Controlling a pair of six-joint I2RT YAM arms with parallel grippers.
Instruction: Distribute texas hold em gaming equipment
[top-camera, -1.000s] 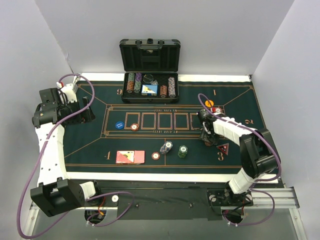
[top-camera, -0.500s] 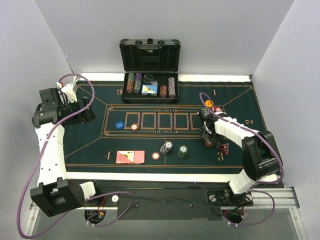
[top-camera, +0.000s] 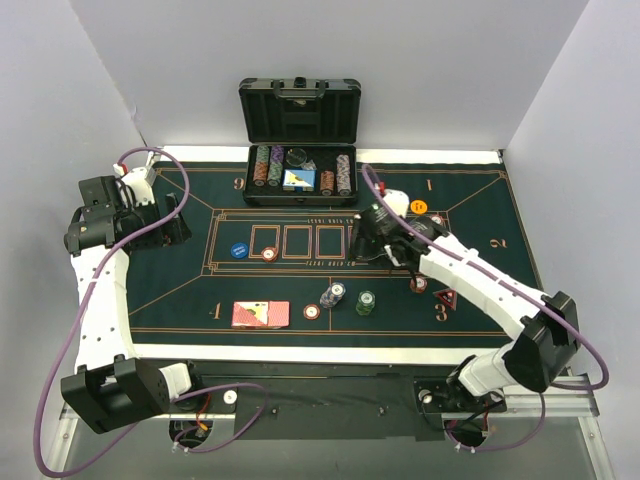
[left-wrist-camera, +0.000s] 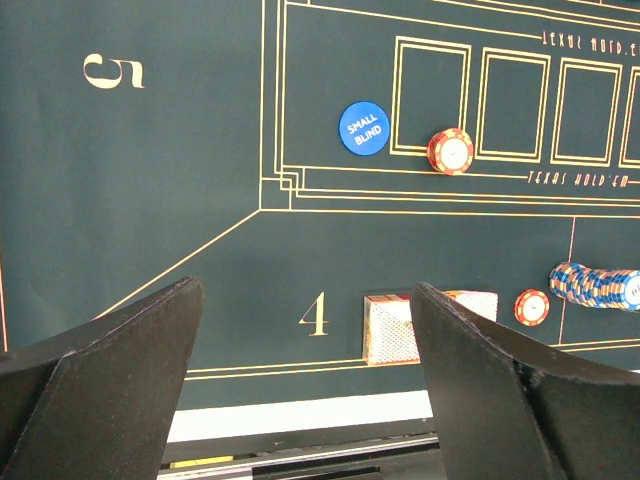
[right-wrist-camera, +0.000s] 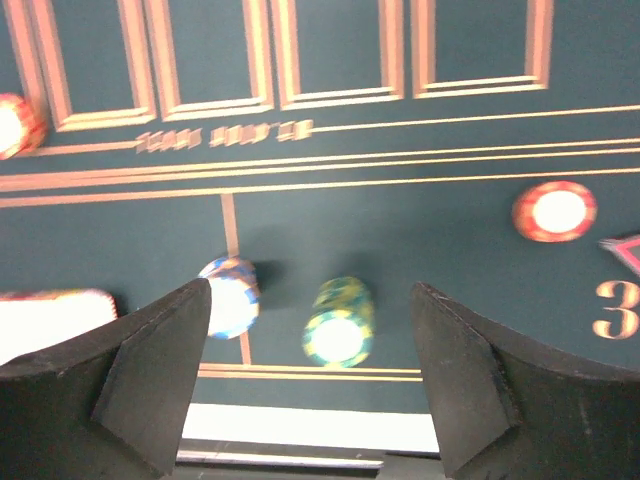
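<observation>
**View from above.** A table (top-camera: 170, 290) covered in dark green poker felt with gold lines. An open black case (top-camera: 300, 112) sits at its far edge. The left arm (top-camera: 98, 285) reaches along the left side, and the left jaws are spread wide over bare felt, holding nothing. The right arm (top-camera: 470, 275) stretches across to the row of card boxes in the middle.

A blue disc (top-camera: 238, 251) lies just beside the far red chip (top-camera: 268, 253). Red-backed cards (top-camera: 260, 314) lie near the front. To their right come the middle red chip (top-camera: 313, 312), a blue-and-white chip stack (top-camera: 332, 295) and a green chip stack (top-camera: 366, 301). Further right are the right red chip (top-camera: 419, 284) and a dark red triangular marker (top-camera: 445, 298). An orange disc (top-camera: 419, 207) lies near the far right.

**Left wrist view.** The left jaws stand wide apart with only felt between them. Beyond them, the blue disc (left-wrist-camera: 363, 128) reads SMALL BLIND. The cards (left-wrist-camera: 395, 328) lie beside the number 4.

**Right wrist view, blurred.** The right jaws are wide apart and empty. Between them on the felt stand the blue-and-white chip stack (right-wrist-camera: 230, 295) and the green chip stack (right-wrist-camera: 340, 322). The right red chip (right-wrist-camera: 554, 211) lies off to the right.
</observation>
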